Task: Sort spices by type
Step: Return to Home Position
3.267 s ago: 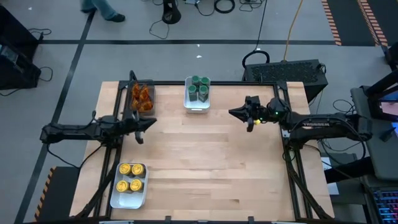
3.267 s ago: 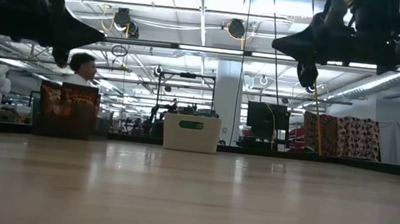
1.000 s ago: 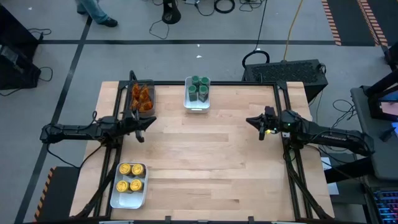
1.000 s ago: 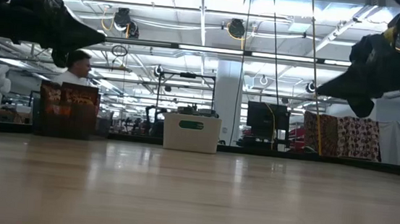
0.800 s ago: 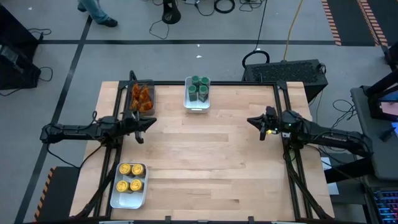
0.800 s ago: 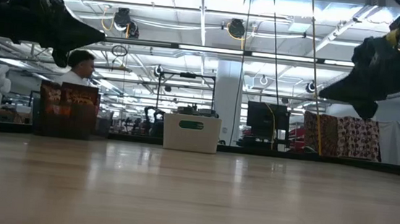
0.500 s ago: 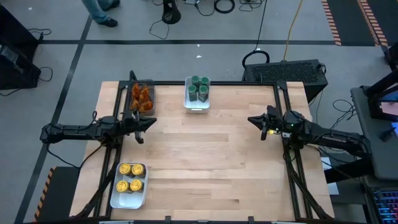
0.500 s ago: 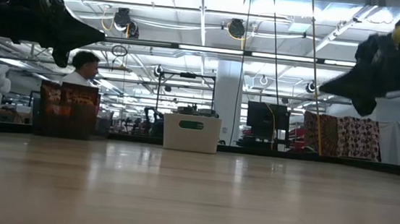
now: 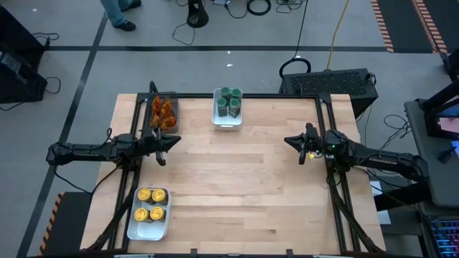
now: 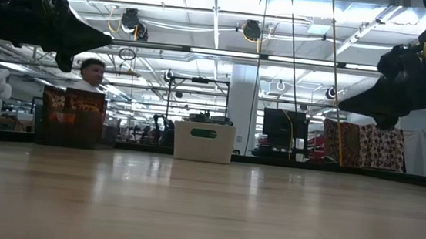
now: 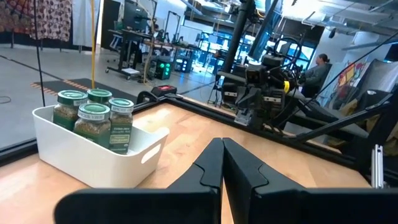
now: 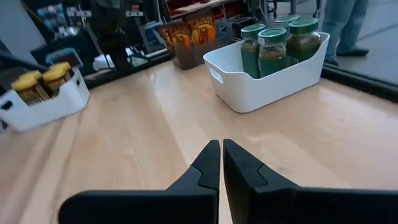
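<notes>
The right gripper (image 9: 288, 140) has drawn back to 3 o'clock, pinched shut and empty like the left gripper (image 9: 176, 142) at 9. Sorting looks finished: green-lidded round glass jars (image 9: 229, 101) stand grouped at 12, yellow-lidded round jars (image 9: 151, 204) at 7, orange-brown packets (image 9: 163, 111) at 11.

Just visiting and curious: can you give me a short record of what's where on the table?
green jars: in a white tray, top middle of table, overhead view
yellow jars: four, in second tray, bottom left
orange packets: in dark bin, top left
left claw: shut, empty, over the left side
right claw: shut, empty, over the right side
</notes>
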